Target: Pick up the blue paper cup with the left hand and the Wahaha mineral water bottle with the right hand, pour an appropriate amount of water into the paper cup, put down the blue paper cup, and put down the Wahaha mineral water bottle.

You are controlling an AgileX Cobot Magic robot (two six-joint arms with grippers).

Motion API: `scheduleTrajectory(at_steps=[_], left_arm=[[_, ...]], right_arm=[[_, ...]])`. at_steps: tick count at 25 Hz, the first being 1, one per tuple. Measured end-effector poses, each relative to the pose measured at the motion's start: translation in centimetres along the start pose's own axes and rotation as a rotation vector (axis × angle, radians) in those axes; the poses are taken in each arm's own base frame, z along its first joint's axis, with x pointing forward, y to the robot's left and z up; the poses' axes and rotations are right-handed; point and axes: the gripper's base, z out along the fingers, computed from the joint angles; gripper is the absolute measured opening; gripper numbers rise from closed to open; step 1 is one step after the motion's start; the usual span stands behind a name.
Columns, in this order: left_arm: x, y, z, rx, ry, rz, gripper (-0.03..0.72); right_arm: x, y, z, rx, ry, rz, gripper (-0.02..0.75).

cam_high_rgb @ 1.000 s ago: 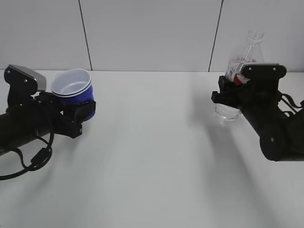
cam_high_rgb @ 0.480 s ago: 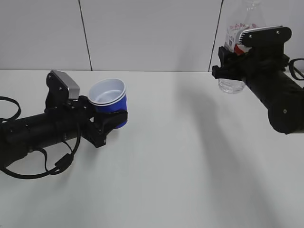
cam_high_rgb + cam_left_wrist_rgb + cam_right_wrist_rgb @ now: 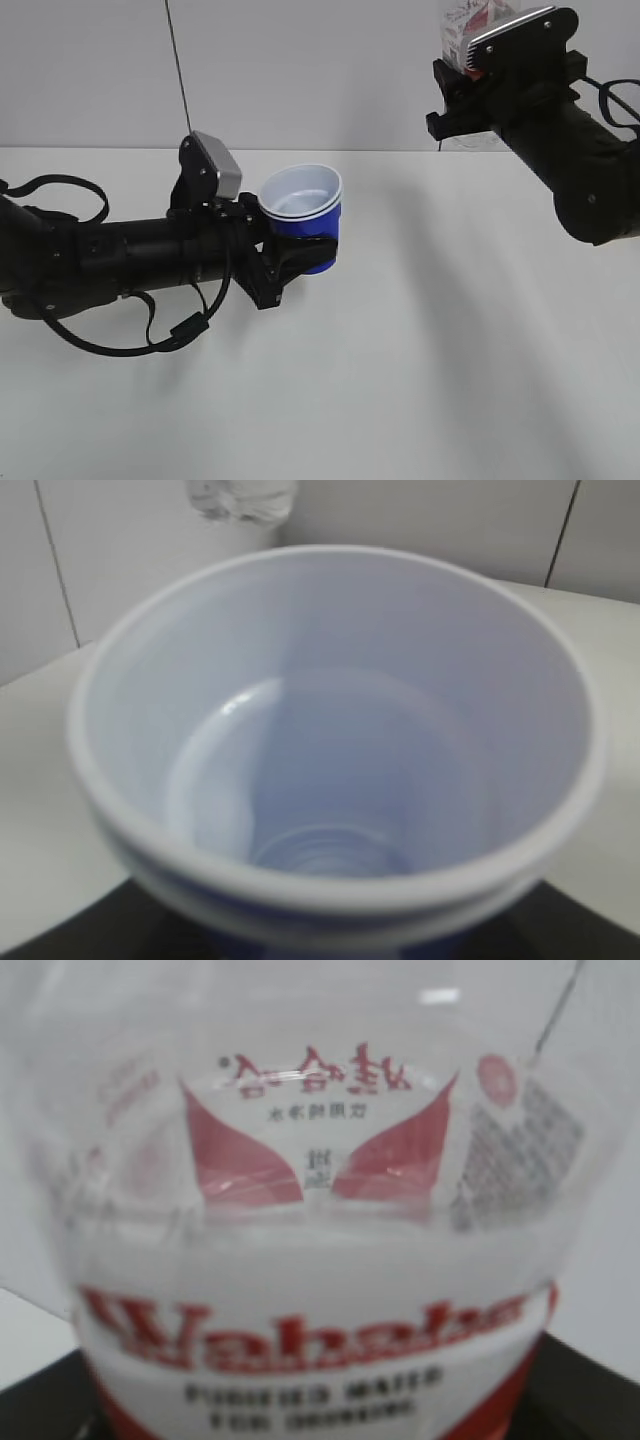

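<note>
The blue paper cup (image 3: 303, 215) is upright, white inside, held above the white table near the middle. My left gripper (image 3: 296, 252) is shut on the blue paper cup low on its body. In the left wrist view the cup (image 3: 330, 740) fills the frame and looks empty and dry. My right gripper (image 3: 462, 95) is shut on the Wahaha mineral water bottle (image 3: 470, 22), held high at the top right, with its top cut off by the frame edge. The red-and-white label (image 3: 300, 1330) fills the right wrist view. The bottle's base shows above the cup (image 3: 243, 498).
The white table (image 3: 400, 360) runs under both arms. A white panelled wall (image 3: 320, 70) stands behind. Loose black cables (image 3: 150, 335) hang under the left arm.
My left arm has carried the cup rightwards toward the middle. My right arm has lifted the bottle higher and slightly leftwards, its neck now leaving the frame.
</note>
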Motion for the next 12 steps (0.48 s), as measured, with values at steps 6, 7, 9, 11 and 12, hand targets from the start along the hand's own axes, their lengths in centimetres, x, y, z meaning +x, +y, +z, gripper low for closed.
scheduleTrajectory(at_steps=[6, 7, 9, 11, 12], left_arm=[[-0.9, 0.2, 1.3, 0.024, 0.051, -0.019, 0.406], [-1.1, 0.3, 1.4, 0.025, 0.048, -0.026, 0.406], [-1.4, 0.4, 1.7, 0.032, 0.059, -0.016, 0.405], [-1.5, 0.7, 1.9, 0.017, 0.088, -0.005, 0.405], [-1.6, 0.8, 2.1, 0.008, 0.105, 0.003, 0.405]], right_arm=[[-1.1, -0.2, 0.7, -0.010, -0.046, -0.179, 0.473], [-1.1, -0.1, 0.7, -0.012, -0.050, -0.210, 0.473], [-1.1, -0.1, 0.8, -0.013, -0.048, -0.249, 0.473], [-1.0, 0.1, 0.8, -0.029, -0.052, -0.297, 0.473], [-0.8, 0.3, 0.9, -0.037, -0.050, -0.316, 0.473]])
